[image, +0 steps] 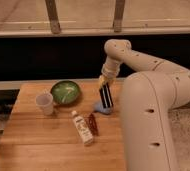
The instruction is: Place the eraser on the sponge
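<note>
The gripper [104, 84] hangs directly above the sponge [99, 109], at the end of the arm [138, 60] that comes down from the right. Its fingers are pressed close together on the upper end of the eraser [106, 96], with only the thickness of the block between them. The eraser stands almost upright, its pale stripe running from top to bottom. Its lower end is at the top of the sponge; it seems to touch it, but from this view I cannot be sure that no small gap is left.

The sponge lies flat on the wooden table [38, 145], partly hidden behind the eraser. To the left of the sponge and a little farther back sits the green bowl [65, 92], and left of that, well apart from the sponge, stands the white cup [44, 103]. In front of the sponge lies the dark red pepper-shaped thing [93, 123], near it but not touching, and the white bottle [82, 129] lies just beside that, on its left.

To the right of the sponge the large pale body of the robot [148, 130] hides the edge of the table. Behind the sponge a band of bare wood reaches the back edge. The widest bare wood is to the front left of the sponge, beyond the bottle.
</note>
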Tool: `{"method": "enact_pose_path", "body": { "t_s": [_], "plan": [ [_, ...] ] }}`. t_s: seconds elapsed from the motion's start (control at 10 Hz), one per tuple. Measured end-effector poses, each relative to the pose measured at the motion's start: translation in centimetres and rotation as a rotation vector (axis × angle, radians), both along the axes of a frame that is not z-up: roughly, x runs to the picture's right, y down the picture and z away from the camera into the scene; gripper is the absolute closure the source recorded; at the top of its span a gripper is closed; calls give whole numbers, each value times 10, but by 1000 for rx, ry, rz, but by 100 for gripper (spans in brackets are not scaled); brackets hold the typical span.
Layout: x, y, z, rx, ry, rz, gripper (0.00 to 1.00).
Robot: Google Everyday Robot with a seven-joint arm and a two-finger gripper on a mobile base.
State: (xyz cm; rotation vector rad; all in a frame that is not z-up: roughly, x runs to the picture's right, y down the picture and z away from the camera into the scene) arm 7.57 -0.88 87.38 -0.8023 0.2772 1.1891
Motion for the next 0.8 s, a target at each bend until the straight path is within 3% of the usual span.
{"method": "enact_pose_path", "body": {
  "t_s": [0.2,0.5,0.8],
  "plan": [
    [-6,8,14,-32,-10,19,100],
    [-10,25,36,-111,-17,58,100],
    [-7,39,46,-162,0,89,100]
  ]
}}
